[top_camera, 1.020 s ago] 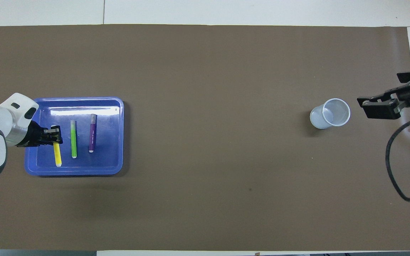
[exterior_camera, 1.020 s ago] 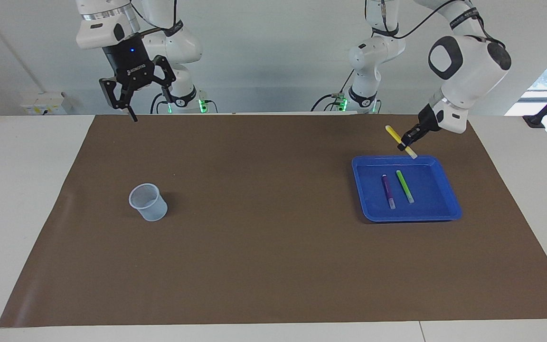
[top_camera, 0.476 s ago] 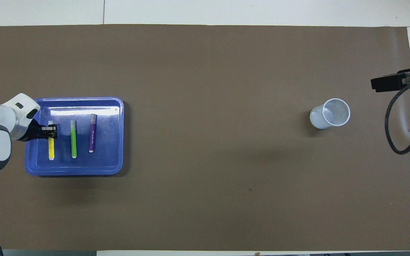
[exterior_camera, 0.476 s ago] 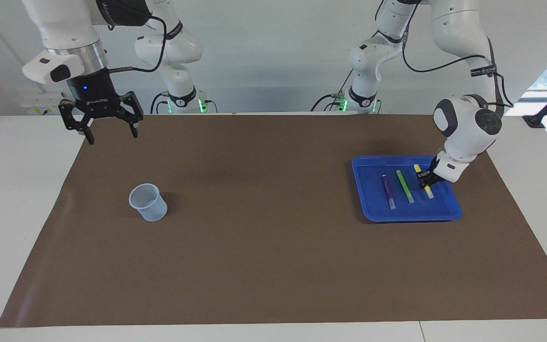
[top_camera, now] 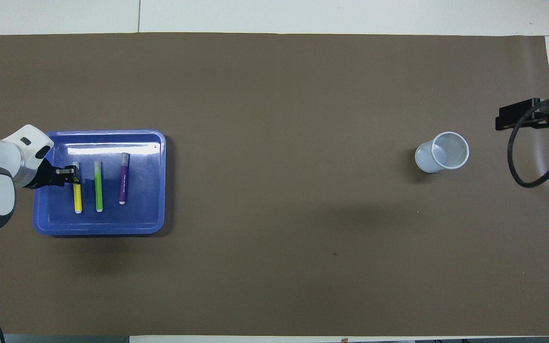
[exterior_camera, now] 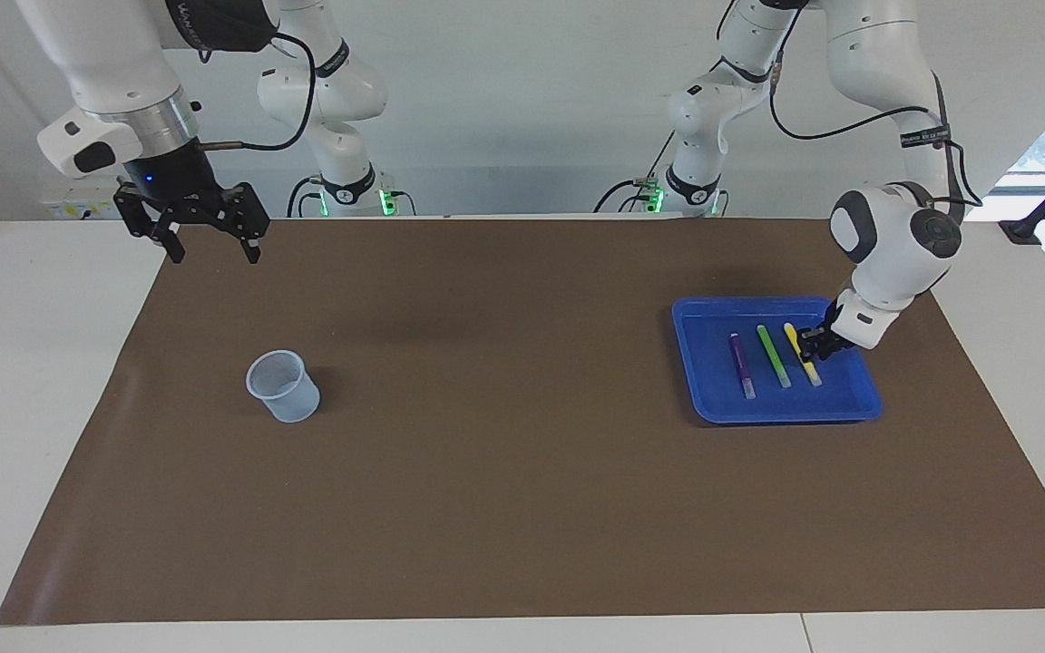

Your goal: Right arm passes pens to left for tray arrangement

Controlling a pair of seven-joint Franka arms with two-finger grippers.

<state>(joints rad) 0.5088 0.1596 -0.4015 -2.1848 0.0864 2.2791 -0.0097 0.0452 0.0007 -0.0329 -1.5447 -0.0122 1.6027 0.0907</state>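
The left hand [exterior_camera: 811,345] is setting the yellow pen [exterior_camera: 801,354] down in the blue tray [exterior_camera: 777,413], beside the green pen [exterior_camera: 773,355] and purple pen [exterior_camera: 741,365]; whether its fingers are pinching the yellow pen or releasing it, I cannot tell. This looks like the last placement. Next it is needing to let go fully and lift straight up. The right hand [exterior_camera: 210,252] is waiting spread above the table's edge at the right arm's end.

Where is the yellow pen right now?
The yellow pen lies in the blue tray at the left arm's end of the table, beside the green pen, with the left gripper at it.
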